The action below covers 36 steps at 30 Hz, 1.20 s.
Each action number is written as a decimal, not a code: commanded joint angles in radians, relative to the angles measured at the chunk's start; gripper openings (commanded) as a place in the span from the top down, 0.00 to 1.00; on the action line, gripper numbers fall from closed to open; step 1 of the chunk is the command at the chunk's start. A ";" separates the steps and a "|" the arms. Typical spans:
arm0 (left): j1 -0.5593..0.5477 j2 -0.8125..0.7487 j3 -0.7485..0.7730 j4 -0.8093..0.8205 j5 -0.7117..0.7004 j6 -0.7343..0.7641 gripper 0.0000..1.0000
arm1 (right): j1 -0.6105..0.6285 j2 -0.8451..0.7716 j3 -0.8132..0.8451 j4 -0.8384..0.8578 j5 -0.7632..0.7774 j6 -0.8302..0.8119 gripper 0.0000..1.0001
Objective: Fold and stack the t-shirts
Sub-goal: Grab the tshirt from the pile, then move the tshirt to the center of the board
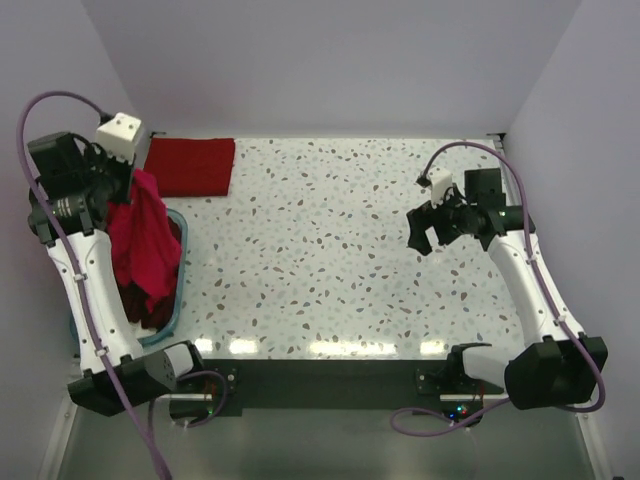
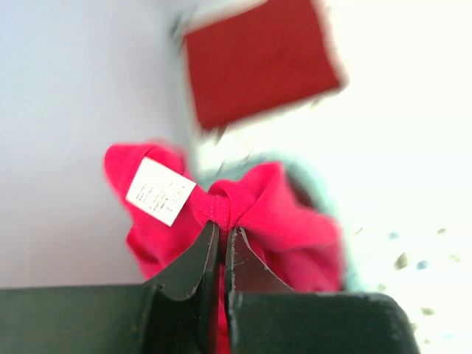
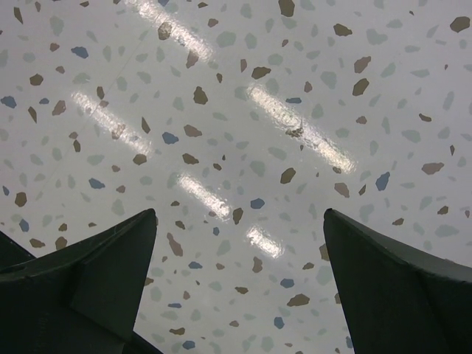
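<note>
Left hand (image 2: 221, 230) clamped on crimson t-shirt (image 2: 284, 210), hanging over blue tub (image 1: 172, 320) at left. Right hand (image 3: 237, 214) spread wide, empty, over worktop (image 1: 330, 250). Folded red t-shirt (image 1: 190, 165) far left.

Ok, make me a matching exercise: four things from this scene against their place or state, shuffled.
1. bright pink t-shirt
2. dark red t-shirt
3. blue tub
4. right jaws

A. folded flat, far left corner of the table
B. open above bare tabletop
C. hanging, pinched in the left jaws
D. standing at the left table edge

Pairs: 1-C; 2-A; 3-D; 4-B
</note>
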 commanded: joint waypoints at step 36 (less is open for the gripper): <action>-0.446 0.093 -0.436 0.289 0.457 -0.073 0.00 | -0.046 -0.034 -0.055 -0.144 0.108 -0.145 0.01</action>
